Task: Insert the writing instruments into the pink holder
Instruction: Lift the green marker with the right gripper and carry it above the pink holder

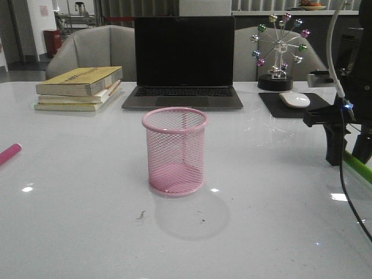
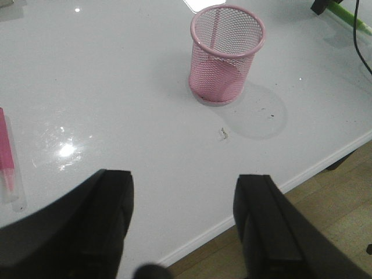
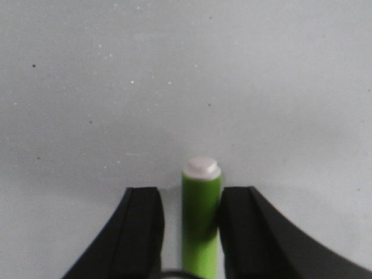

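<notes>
Tabletop (image 1: 87, 232): glossy white, reflecting overhead lights as bright spots, with a few dark specks and a small scrap of debris in front of the pink holder (image 1: 174, 150). The holder stands upright near the table's centre, empty, casting a soft shadow toward the near edge.

Behind the holder, an open laptop (image 1: 183, 61) with a dark screen sits at the far side. To its left lies a stack of books (image 1: 79, 88). To its right, a white mouse (image 1: 294, 99) rests on a black pad (image 1: 293, 106), and a small Ferris-wheel ornament (image 1: 281, 50) with coloured balls stands behind the pad. Grey chairs (image 1: 93, 49) line the far edge; the room beyond is dim, with a red object by the left wall.

Right gripper (image 3: 192, 224): lowered to the table at the right edge of the front view. Its fingers straddle the lime green marker (image 3: 201, 224), which lies flat with its white end pointing away from the wrist. The right finger (image 3: 244, 232) appears to touch the marker; a narrow gap remains on the other side, so it does not yet grip the marker.

Left gripper (image 2: 183, 224): fingers spread wide, holding nothing, above the near table edge. The pink-red marker (image 1: 9, 154) lies flat at the table's left edge, well apart from the holder.
</notes>
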### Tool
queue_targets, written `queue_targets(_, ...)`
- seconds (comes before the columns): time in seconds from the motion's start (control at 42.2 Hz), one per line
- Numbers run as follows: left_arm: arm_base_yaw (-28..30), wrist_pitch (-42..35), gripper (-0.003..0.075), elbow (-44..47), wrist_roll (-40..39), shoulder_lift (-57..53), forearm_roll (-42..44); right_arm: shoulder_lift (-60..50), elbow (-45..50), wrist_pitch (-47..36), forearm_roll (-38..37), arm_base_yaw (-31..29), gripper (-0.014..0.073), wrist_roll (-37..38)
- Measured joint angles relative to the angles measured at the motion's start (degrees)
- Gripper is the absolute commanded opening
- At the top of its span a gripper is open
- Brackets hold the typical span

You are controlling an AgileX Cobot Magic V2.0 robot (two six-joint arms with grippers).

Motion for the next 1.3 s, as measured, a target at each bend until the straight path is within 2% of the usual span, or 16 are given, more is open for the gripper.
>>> queue_targets(0.142, 0.0, 0.0, 0.0433, 0.0, 0.1, 0.0, 0.0, 0.0, -0.1, 0.0, 0.0, 0.0, 0.01, 0.0)
queue_targets(0.356, 0.0, 0.0, 0.0433, 0.0, 0.1, 0.0, 0.0, -1.7, 0.6, -0.8, 0.0, 0.1, 0.0091, 0.0)
queue_targets(0.498, 0.0, 0.0, 0.0433, 0.0, 0.1, 0.0, 0.0, -9.3, 5.3, -7.5, 0.1, 2.2, 0.0091, 0.0)
queue_targets(0.64, 0.0, 0.0, 0.0433, 0.0, 0.1, 0.0, 0.0, -20.9, 14.0, -19.3, 0.5, 7.6, 0.0091, 0.0)
queue_targets(0.925, 0.0, 0.0, 0.0433, 0.0, 0.1, 0.0, 0.0, -39.4, 32.1, -51.4, 1.6, 22.3, 0.0091, 0.0)
queue_targets(1.091, 0.0, 0.0, 0.0433, 0.0, 0.1, 0.0, 0.0, -40.4, 37.1, -69.5, 1.6, 29.7, 0.0091, 0.0)
queue_targets(1.304, 0.0, 0.0, 0.0433, 0.0, 0.1, 0.0, 0.0, -34.1, 37.6, -83.5, 1.6, 33.8, 0.0091, 0.0)
